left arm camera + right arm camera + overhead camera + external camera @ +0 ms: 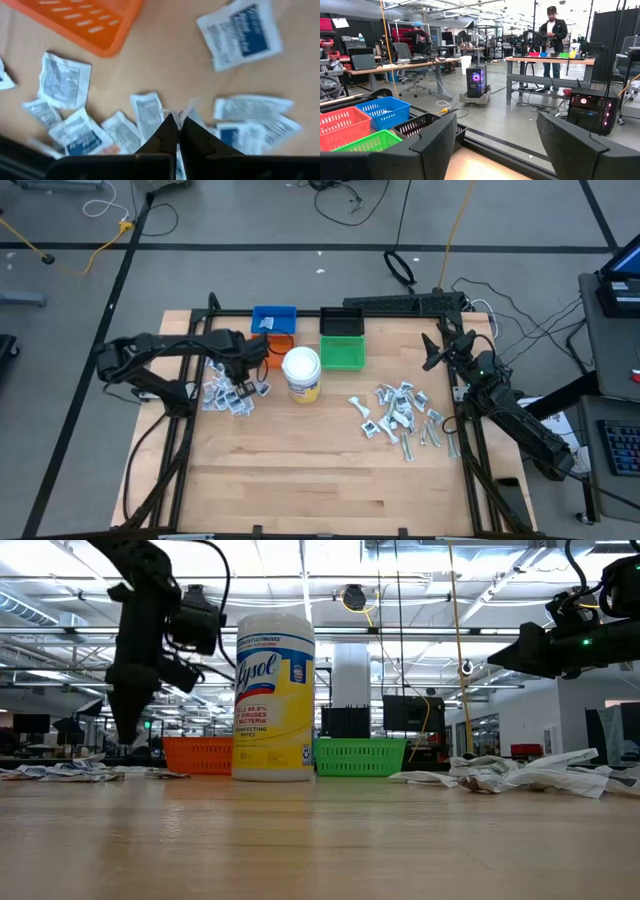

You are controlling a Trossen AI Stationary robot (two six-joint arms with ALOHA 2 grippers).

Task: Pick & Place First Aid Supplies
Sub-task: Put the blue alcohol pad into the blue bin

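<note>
Picking is the step in hand, judged from how things lie. The left gripper (178,119) is low above the left heap of packets (228,395), just beside the orange bin (87,22), and its fingers are clenched together on the upturned edge of a white packet (186,108) at their tips. Whether that packet is firmly caught cannot be told for certain. A second heap of packets (400,415) is spread on the table (300,480) near the right gripper (437,348), which is held high above the table's far right edge with its fingers spread and nothing between them. A wipes jar (301,373) stands between the two heaps. A straight lift is called for next, then a carry to a bin; the thin packet could be lost if only its edge is pinched.
</note>
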